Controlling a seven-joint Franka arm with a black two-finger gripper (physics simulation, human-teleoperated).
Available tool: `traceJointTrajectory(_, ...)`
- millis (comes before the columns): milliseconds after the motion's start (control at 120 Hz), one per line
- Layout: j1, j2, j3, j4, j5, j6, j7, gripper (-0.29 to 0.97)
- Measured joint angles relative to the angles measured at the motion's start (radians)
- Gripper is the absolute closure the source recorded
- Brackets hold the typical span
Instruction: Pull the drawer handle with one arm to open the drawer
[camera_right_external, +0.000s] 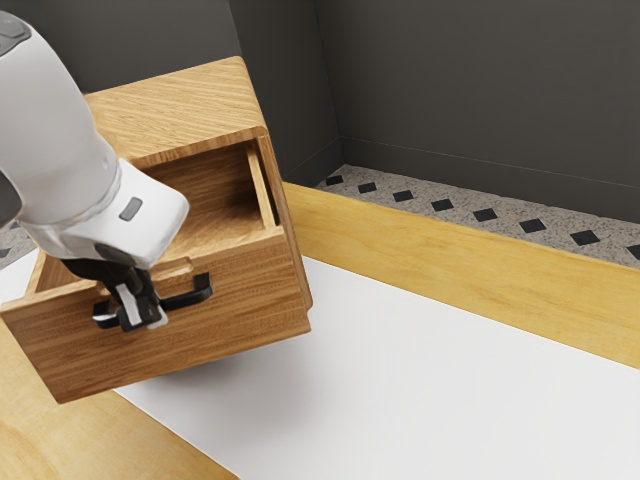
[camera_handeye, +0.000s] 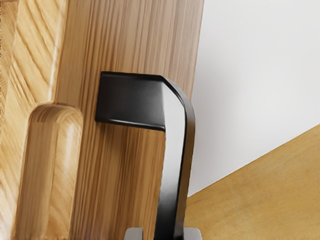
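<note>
The gripper (camera_right_external: 130, 308) clenches the black handle (camera_right_external: 190, 293), one finger on each side of the bar, and most of the bar runs out from between them toward the exterior view's right. Just behind the fingers is the drawer (camera_right_external: 240, 290), which stands well out of the wooden cabinet (camera_right_external: 190, 100) with its inside open above them.

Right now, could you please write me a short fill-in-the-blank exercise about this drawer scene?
1. The drawer of the wooden cabinet stands ____, its inside showing.
2. The gripper is shut on the handle, whose colour is ____.
3. The table beside the drawer is ____ in the middle, with a wooden border.

Missing words: open; black; white.
</note>
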Motion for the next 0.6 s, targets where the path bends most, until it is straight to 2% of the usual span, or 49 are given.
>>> traceJointTrajectory(167, 0.000, -0.009, -0.001, -0.007, 0.002, 0.001, -0.007, 0.74)
traceJointTrajectory(392, -0.002, -0.010, -0.007, -0.006, -0.003, 0.000, -0.011, 0.54)
traceJointTrajectory(600, 0.002, -0.027, -0.043, 0.000, -0.007, -0.001, -0.015, 0.45)
